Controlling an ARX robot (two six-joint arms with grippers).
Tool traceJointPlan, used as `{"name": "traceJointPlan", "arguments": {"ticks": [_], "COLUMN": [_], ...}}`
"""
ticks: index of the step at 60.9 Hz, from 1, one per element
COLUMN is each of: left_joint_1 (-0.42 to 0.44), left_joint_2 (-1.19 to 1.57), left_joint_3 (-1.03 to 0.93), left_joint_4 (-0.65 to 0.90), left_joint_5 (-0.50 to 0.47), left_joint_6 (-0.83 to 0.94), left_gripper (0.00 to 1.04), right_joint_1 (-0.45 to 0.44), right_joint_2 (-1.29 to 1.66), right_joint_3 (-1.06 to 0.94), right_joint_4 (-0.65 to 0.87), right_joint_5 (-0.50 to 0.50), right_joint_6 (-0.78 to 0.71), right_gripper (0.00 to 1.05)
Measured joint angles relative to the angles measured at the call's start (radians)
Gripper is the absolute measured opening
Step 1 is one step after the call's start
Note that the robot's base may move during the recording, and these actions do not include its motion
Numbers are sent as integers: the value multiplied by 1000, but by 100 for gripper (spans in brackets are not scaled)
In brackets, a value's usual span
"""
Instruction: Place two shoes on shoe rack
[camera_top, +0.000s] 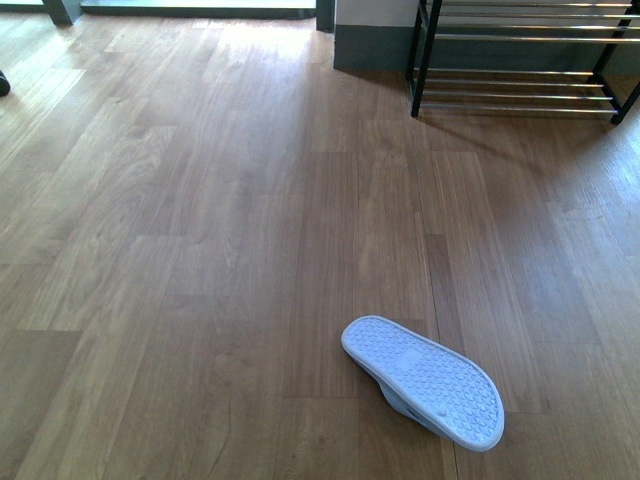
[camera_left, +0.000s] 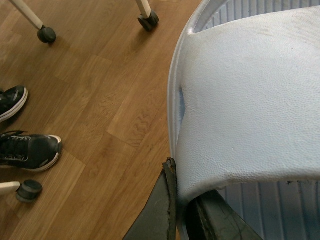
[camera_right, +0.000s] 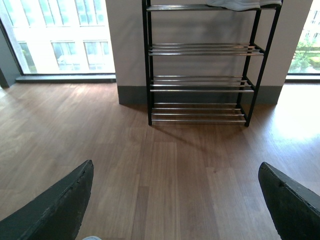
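Strap of a pale blue slide (camera_left: 250, 100) is clamped by the left gripper (camera_left: 186, 192). In the left wrist view the textured band is pinched at its edge between the two dark fingers (camera_left: 160, 215), and the ribbed footbed is seen just past it. Off to one side of those jaws, on the wooden floor (camera_left: 100, 100), a pair of black sneakers (camera_left: 30, 150) and three caster wheels (camera_left: 46, 34) are seen, all well apart from the held shoe.

The right gripper (camera_right: 175, 210) is spread wide and nothing is held between its jaws. Straight ahead of them, well apart across the boards, the shoe rack (camera_right: 200, 49) is set against a pale wall (camera_right: 127, 45). On its top tier a white object (camera_right: 235, 4) is cut off by the frame edge and cannot be identified.

A second slide (camera_top: 425, 385) is seen in the front view, turned sole up on the floor, with the rack's lowest tiers far beyond it. Neither arm is seen in that view, so its place relative to the jaws cannot be told.
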Motion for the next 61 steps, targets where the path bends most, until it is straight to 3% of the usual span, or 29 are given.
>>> {"name": "traceJointPlan", "arguments": {"ticks": [19, 51, 61], "left_joint_1": [-45, -202, -206], "left_joint_2": [-758, -912, -925], "left_joint_3": [-83, -128, -129], "left_joint_4": [-520, -434, -426], "left_joint_5": [-34, -63, -63], "left_joint_6": [-38, -28, -10], "left_gripper": [2, 2, 2], "right_joint_1": [0, 0, 0], "right_joint_2": [0, 0, 0], "right_joint_3": [0, 0, 0], "right_joint_4": [0, 0, 0], "right_joint_5": [0, 0, 0], "right_joint_6": [0, 0, 0], "right_gripper": [96, 96, 96]}}
